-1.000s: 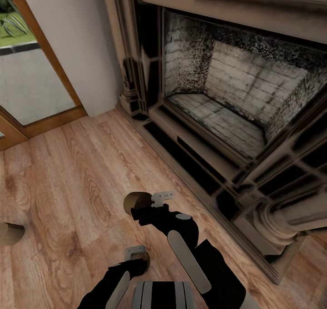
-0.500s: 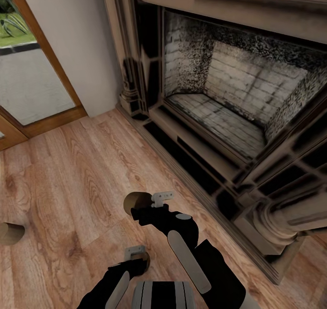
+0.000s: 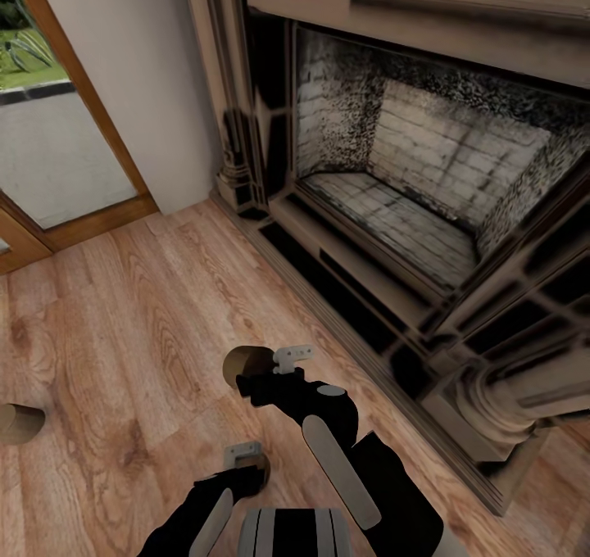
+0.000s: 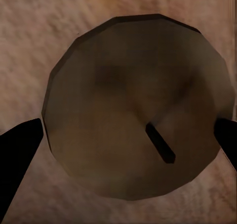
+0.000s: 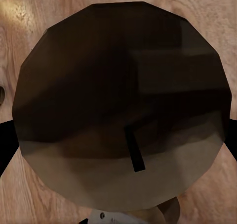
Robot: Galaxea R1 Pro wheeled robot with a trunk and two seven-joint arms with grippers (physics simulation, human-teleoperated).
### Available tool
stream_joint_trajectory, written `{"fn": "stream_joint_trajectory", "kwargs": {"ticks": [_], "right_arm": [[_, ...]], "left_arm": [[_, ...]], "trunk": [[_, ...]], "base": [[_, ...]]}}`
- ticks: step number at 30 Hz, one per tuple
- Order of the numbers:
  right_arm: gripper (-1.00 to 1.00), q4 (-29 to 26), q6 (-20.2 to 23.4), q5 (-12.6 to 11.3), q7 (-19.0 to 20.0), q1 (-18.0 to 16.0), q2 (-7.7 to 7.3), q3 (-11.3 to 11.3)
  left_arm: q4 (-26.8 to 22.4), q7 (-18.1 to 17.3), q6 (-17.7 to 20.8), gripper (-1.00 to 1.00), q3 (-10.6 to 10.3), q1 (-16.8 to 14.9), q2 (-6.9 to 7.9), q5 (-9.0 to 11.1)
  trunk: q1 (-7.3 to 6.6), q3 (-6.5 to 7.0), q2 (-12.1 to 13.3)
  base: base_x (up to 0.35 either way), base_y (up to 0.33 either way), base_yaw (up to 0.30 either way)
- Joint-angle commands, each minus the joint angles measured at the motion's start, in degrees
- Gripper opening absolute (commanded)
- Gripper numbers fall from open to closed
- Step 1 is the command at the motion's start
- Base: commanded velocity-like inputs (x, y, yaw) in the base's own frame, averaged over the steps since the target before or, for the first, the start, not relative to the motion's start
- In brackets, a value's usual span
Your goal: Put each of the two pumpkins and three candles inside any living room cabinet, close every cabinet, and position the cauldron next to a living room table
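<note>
Holding one candle each, both arms are loaded: the left end effector has its dark fingertips at opposite sides of a squat olive-grey candle whose wick stub faces the camera, and the right end effector brackets a second candle in the same manner, so both read as clenched on their loads. In the head view the left end effector sits close to the trunk with its candle partly hidden, and the right end effector is further forward, carrying its candle above the plank floor. A third candle stands upright on the floor at the left edge of the view, well apart from both arms. Progress judgement: two of three candles are picked up but none is stowed; the third candle, both pumpkins, the cabinet closing and the cauldron placement all remain. Cabinet, pumpkins, cauldron and worktop are out of the frames. Clearance: the brick fireplace and its raised hearth edge run diagonally close on the right side, with a carved column base nearest the right arm. Open floor lies to the left, toward the glazed door. Turning away from the hearth appears to be the safer route.
</note>
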Motion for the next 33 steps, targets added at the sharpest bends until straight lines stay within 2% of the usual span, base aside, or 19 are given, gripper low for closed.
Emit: {"fn": "stream_joint_trajectory", "kwargs": {"ticks": [1,7,11,15,21,23,29,33], "right_arm": [[-1.00,0.0,0.0,0.0,0.0,0.0,0.00,0.0],[-1.00,0.0,0.0,0.0,0.0,0.0,0.00,0.0],[-1.00,0.0,0.0,0.0,-0.1,0.0,0.00,0.0],[-1.00,0.0,0.0,0.1,-0.1,0.0,0.00,-0.1],[-1.00,0.1,0.0,0.1,-0.2,0.0,0.00,-0.3],[-1.00,0.1,-0.1,0.1,-0.2,0.0,0.00,-0.4],[-1.00,0.9,-0.2,0.1,-0.4,0.0,0.00,-0.7],[-1.00,1.4,-0.1,0.1,-0.5,0.0,0.00,-0.8]], "left_arm": [[0.0,0.0,0.0,-1.00,0.0,0.0,0.03,0.0],[-0.1,-0.1,0.1,-1.00,0.3,0.0,0.22,0.0],[-0.3,-0.1,0.3,-1.00,0.5,0.0,1.27,0.0],[-1.4,-0.1,0.7,-1.00,0.6,-0.3,3.33,0.1],[-2.9,-0.2,4.1,-1.00,1.1,-1.6,7.89,0.7],[-3.6,-0.2,5.5,-1.00,3.0,-1.9,8.62,0.8],[-9.1,-1.0,15.2,-1.00,12.9,-2.1,9.20,0.9],[-11.7,-2.6,21.7,-1.00,16.7,-2.1,9.32,0.8]], "trunk": [[-0.02,0.23,0.0],[-0.18,1.56,0.1],[-0.28,2.44,0.2],[-0.38,3.33,0.2],[-0.54,4.66,0.3],[-0.59,5.10,0.3],[-0.74,6.43,0.4],[-0.85,7.32,0.4]], "base": [[0.000,0.000,0.000],[0.000,0.000,0.000],[0.000,0.000,0.000],[0.000,0.000,0.000],[0.000,0.000,0.000],[0.000,0.000,0.000],[-0.188,0.000,0.000],[-0.079,0.000,0.000]]}}
